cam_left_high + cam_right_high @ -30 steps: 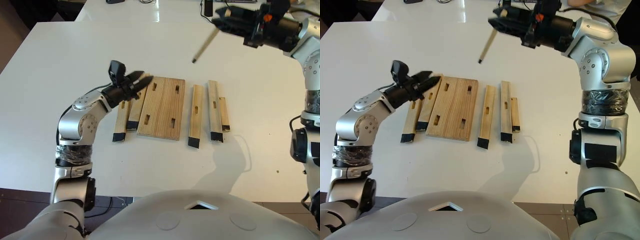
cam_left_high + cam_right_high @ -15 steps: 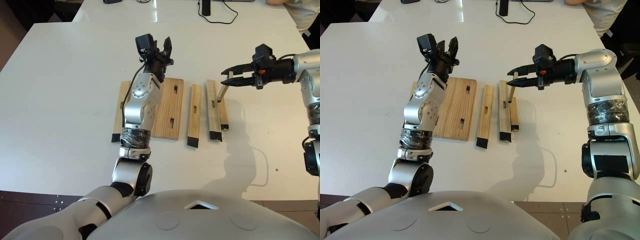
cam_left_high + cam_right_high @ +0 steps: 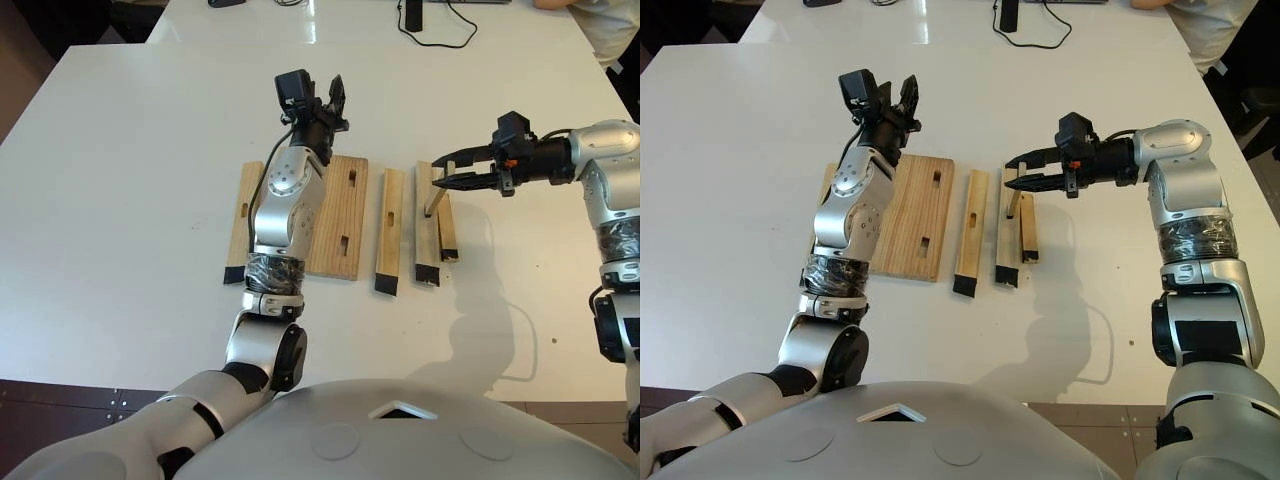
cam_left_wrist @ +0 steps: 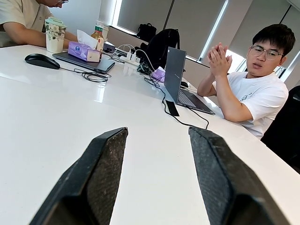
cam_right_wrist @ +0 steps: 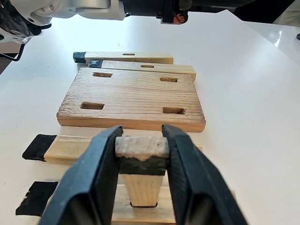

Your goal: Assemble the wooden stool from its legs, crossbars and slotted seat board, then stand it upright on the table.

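The slotted seat board (image 3: 340,215) lies flat mid-table. One leg (image 3: 240,222) lies left of it, with a second leg mostly hidden under my left arm. Two more legs (image 3: 390,232) (image 3: 427,228) and a short crossbar (image 3: 448,230) lie to the right. My right gripper (image 3: 441,172) is shut on a crossbar (image 5: 140,154) held nearly upright, its lower end in the slot of the leg (image 5: 140,208). My left gripper (image 3: 322,103) is open and holds nothing, raised above the board's far edge, its fingers (image 4: 101,173) pointing across the table.
A black device with a cable (image 3: 414,14) and a mouse (image 3: 228,3) lie at the table's far edge. A laptop (image 4: 180,79) and more desk items stand beyond. Bare white tabletop (image 3: 130,150) surrounds the parts.
Over the second, my left arm swung up from the left legs to the board's far edge. My right gripper brought the crossbar down from high and set its end in the leg's slot.
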Available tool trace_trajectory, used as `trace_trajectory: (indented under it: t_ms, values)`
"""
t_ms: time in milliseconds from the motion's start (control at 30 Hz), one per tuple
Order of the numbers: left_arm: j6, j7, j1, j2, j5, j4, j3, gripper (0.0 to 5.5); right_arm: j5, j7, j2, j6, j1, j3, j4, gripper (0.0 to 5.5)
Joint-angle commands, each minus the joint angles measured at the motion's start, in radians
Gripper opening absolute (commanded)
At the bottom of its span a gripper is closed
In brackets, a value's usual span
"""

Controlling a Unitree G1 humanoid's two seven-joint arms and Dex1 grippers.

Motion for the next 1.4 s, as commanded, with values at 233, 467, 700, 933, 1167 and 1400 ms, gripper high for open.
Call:
trace_trajectory:
  t_ms: [233,467,700,933,1167,1400]
  values:
    - [0.018,-0.020,-0.025,0.004,0.004,0.012,0.003,2.42,-0.096,-0.051,0.057,-0.075,0.078,0.049,0.190,1.33]
    - [0.039,-0.037,-0.012,-0.002,0.005,-0.005,-0.013,2.42,-0.134,-0.089,0.047,-0.070,0.107,0.075,0.244,1.33]
    - [0.057,-0.026,0.017,-0.009,0.000,-0.048,-0.006,2.42,-0.108,-0.132,0.064,-0.143,0.071,0.042,0.231,1.33]
    - [0.090,0.044,0.080,-0.026,0.000,-0.143,0.017,2.42,-0.056,-0.237,0.017,-0.115,0.036,-0.075,0.001,2.41]
    - [0.121,0.066,0.116,-0.027,0.002,-0.203,-0.010,2.42,0.163,-0.321,-0.057,0.169,0.136,-0.249,-0.393,2.41]
    - [0.100,0.057,0.081,-0.047,-0.008,-0.140,-0.029,2.42,0.069,-0.681,0.137,0.209,0.111,-0.179,-0.464,2.41]
